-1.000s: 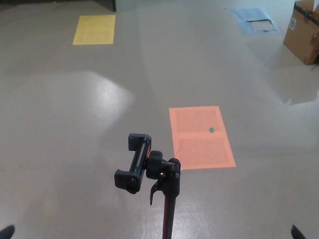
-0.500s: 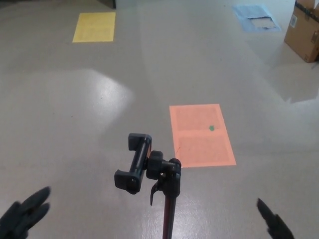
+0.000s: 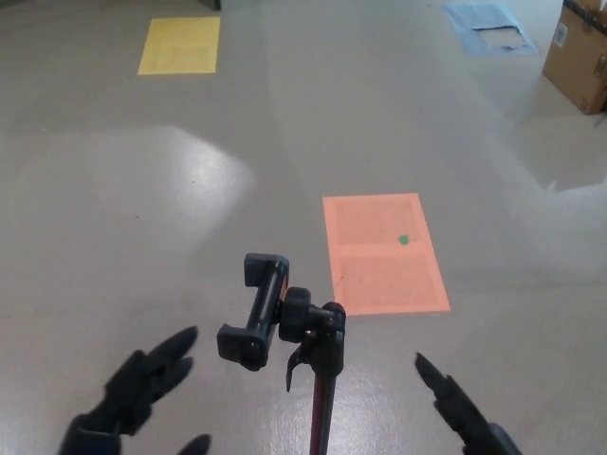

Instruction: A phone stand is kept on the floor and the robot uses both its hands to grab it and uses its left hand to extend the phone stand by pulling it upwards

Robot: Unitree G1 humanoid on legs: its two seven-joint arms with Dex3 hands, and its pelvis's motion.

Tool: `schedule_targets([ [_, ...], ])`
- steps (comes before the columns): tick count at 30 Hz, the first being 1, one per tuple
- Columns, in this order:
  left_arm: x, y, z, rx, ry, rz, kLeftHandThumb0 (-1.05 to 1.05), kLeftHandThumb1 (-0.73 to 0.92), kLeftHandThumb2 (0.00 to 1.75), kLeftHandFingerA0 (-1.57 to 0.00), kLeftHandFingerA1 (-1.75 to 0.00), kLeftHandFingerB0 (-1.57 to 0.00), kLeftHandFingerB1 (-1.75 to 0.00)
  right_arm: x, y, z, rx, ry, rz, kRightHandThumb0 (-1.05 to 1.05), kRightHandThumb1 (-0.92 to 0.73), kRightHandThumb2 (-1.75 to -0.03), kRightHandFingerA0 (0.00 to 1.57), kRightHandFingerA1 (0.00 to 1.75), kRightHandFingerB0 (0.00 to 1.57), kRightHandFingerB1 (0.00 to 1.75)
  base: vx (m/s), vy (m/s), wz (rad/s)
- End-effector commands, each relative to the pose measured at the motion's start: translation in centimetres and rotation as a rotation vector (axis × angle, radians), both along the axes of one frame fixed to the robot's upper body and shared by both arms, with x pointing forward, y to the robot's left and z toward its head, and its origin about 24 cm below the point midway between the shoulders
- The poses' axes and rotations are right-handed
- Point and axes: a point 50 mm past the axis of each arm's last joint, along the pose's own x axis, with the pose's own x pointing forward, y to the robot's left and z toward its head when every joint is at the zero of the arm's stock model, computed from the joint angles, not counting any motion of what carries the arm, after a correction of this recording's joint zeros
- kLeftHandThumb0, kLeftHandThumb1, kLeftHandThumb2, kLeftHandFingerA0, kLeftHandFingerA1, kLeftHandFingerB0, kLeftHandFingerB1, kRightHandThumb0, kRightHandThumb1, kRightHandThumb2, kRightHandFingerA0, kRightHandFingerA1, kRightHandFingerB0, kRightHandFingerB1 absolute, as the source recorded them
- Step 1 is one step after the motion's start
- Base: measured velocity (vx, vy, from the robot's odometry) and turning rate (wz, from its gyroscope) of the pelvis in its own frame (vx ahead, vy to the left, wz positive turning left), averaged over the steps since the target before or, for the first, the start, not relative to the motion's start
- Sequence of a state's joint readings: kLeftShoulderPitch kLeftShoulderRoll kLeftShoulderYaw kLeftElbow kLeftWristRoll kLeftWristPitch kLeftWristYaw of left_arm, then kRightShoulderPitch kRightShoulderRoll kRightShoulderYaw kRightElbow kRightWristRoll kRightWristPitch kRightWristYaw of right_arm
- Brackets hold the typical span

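Between the open left hand point(image 3: 137, 391) and open right hand point(image 3: 462, 408), fingers spread, stood the untouched phone stand point(image 3: 289, 327).

One phone stand point(image 3: 302, 355) rises at the lower centre of the frame. Two black robot hands show along the bottom edge: one left hand point(image 3: 142, 389) at lower left and one right hand point(image 3: 460, 408) at lower right. Three coloured sheets lie on the floor: one orange sheet point(image 3: 382, 253) at centre, one yellow sheet point(image 3: 180, 45) at upper left, one blue sheet point(image 3: 488, 27) at upper right. One cardboard box point(image 3: 579, 55) sits at the upper right edge.
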State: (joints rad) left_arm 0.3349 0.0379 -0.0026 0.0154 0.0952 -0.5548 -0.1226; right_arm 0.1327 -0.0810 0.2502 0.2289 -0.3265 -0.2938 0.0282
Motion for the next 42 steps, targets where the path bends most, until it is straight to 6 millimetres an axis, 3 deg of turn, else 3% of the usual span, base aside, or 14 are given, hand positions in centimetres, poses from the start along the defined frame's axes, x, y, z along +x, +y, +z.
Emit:
schedule_targets([
  [1, 0.0, -0.9, -0.4, 0.020, 0.044, -0.006, -0.78, 0.77, 0.63, -0.25, -0.30, -0.19, -0.28, 0.8, 0.3, -1.1, -0.066, 0.050, -0.036, -0.96, -0.71, -1.10, 0.00, 0.29, 0.00, 0.14, 0.00, 0.000, 0.00],
  [3, 0.2, -1.5, -0.4, 0.007, 0.042, -0.021, -0.78, 0.77, 0.64, -0.24, -0.30, -0.17, -0.27, 1.3, 0.7, -1.6, -0.062, 0.079, -0.037, -1.00, -0.73, -1.08, 0.00, 0.29, 0.00, 0.11, 0.00, 0.000, 0.00],
  [4, 0.2, -1.6, -0.5, 0.006, 0.040, -0.025, -0.80, 0.62, 0.92, -0.17, -0.42, -0.11, -0.39, 1.4, 0.8, -1.8, -0.060, 0.087, -0.038, -0.81, -0.82, -0.65, 0.00, 0.36, 0.00, 0.00, 0.00, 0.000, 0.00],
  [8, 0.3, -2.2, -0.5, -0.004, 0.038, -0.037, -0.80, 0.61, 0.93, -0.18, -0.42, -0.11, -0.39, 1.9, 1.4, -2.5, -0.060, 0.114, -0.048, -0.82, -0.83, -0.66, 0.00, 0.41, 0.00, 0.00, 0.00, 0.000, 0.00],
  [9, 0.2, -2.6, -0.6, -0.011, 0.042, -0.047, -0.80, 0.61, 0.93, -0.17, -0.43, -0.10, -0.39, 1.8, 1.7, -2.8, -0.057, 0.123, -0.051, -1.00, -0.71, -1.10, 0.00, 0.33, 0.00, 0.12, 0.00, 0.000, 0.00],
  [17, 0.2, -3.6, -0.7, -0.021, 0.045, -0.073, -0.78, 0.77, 0.63, -0.23, -0.30, -0.13, -0.27, 2.3, 3.6, -3.5, -0.049, 0.158, -0.030, -0.97, -0.69, -1.07, 0.01, 0.33, 0.00, 0.12, 0.00, 0.000, 0.00],
  [19, 0.3, -4.0, -0.6, -0.031, 0.046, -0.081, -0.79, 0.61, 0.96, -0.15, -0.43, -0.07, -0.35, 2.2, 4.3, -3.6, -0.021, 0.164, -0.031, -1.05, -0.72, -1.05, 0.01, 0.31, 0.00, 0.06, 0.00, 0.000, 0.00],
  [20, 0.4, -4.1, -0.5, -0.030, 0.045, -0.084, -0.79, 0.61, 0.96, -0.15, -0.43, -0.07, -0.35, 2.1, 4.4, -3.7, -0.006, 0.165, -0.032, -0.82, -0.79, -0.64, 0.00, 0.45, 0.00, 0.00, 0.00, 0.000, 0.00],
  [23, 0.6, -4.3, -0.4, -0.038, 0.047, -0.089, -0.78, 0.61, 0.96, -0.16, -0.44, -0.07, -0.34, 1.8, 4.7, -4.1, 0.026, 0.179, -0.040, -1.05, -0.71, -1.06, 0.00, 0.29, 0.00, 0.05, 0.00, 0.000, 0.00],
  [24, 0.6, -4.4, -0.4, -0.046, 0.047, -0.089, -0.76, 0.76, 0.65, -0.25, -0.31, -0.12, -0.24, 1.7, 4.8, -4.2, 0.023, 0.180, -0.038, -1.05, -0.71, -1.07, 0.00, 0.29, 0.00, 0.05, 0.00, 0.000, 0.00],
  [29, 0.6, -4.8, -0.8, -0.107, 0.073, -0.073, -0.80, 0.61, 0.97, -0.20, -0.46, -0.06, -0.34, 1.2, 5.3, -4.9, 0.060, 0.212, -0.027, -1.05, -0.68, -1.06, 0.00, 0.27, 0.00, 0.03, 0.00, 0.000, 0.00],
  [38, 0.1, -4.4, -2.2, -0.155, 0.164, -0.042, -0.76, 0.78, 0.63, -0.23, -0.30, -0.10, -0.27, 0.1, 6.0, -5.4, 0.033, 0.232, -0.023, -0.97, -0.68, -1.04, 0.01, 0.34, 0.00, 0.10, 0.00, 0.000, 0.00],
  [40, 0.1, -4.2, -2.5, -0.160, 0.182, -0.035, -0.37, 0.43, 1.03, 0.00, -0.47, 0.00, -0.49, -0.1, 6.2, -5.5, 0.028, 0.234, -0.022, -0.83, -0.79, -0.64, 0.00, 0.47, 0.00, 0.00, 0.00, 0.000, 0.00],
  [42, 0.1, -4.0, -2.8, -0.168, 0.201, -0.030, -0.37, 0.43, 1.03, 0.00, -0.47, 0.00, -0.49, -0.2, 6.5, -5.4, 0.029, 0.229, -0.022, -1.00, -0.69, -1.04, 0.01, 0.35, 0.00, 0.06, 0.00, 0.000, 0.00],
])
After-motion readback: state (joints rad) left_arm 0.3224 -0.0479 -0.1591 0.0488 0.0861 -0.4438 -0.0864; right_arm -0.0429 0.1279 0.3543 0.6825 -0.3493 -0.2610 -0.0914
